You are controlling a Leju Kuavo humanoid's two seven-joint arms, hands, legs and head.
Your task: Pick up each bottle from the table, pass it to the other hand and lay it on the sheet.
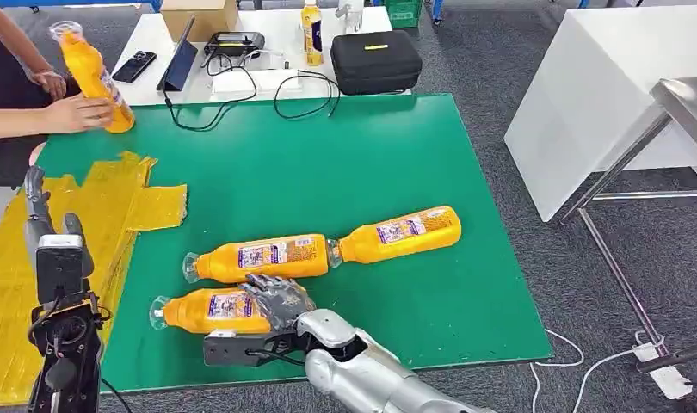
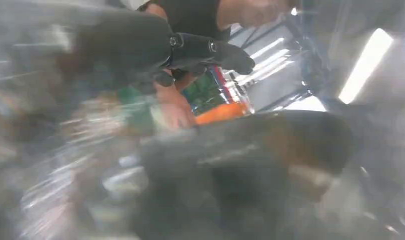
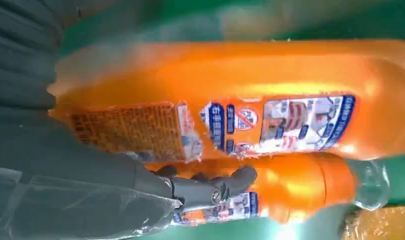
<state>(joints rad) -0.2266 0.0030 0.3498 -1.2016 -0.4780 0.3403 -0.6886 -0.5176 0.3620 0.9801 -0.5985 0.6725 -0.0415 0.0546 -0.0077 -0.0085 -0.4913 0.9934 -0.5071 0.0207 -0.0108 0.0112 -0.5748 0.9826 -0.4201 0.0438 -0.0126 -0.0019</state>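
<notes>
We judge the pick-up step: our right hand holds its fingers open over the nearest orange plastic bottle, lying on the green table mat near the yellow sheet. Next we must lift it and pass it to the left hand, which is open and empty.

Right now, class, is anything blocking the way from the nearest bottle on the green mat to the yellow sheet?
Nothing visible does. The right robot hand is open over the nearest bottle, and bare green mat lies between it and the yellow sheet. The left robot hand waits raised over that sheet.
</notes>
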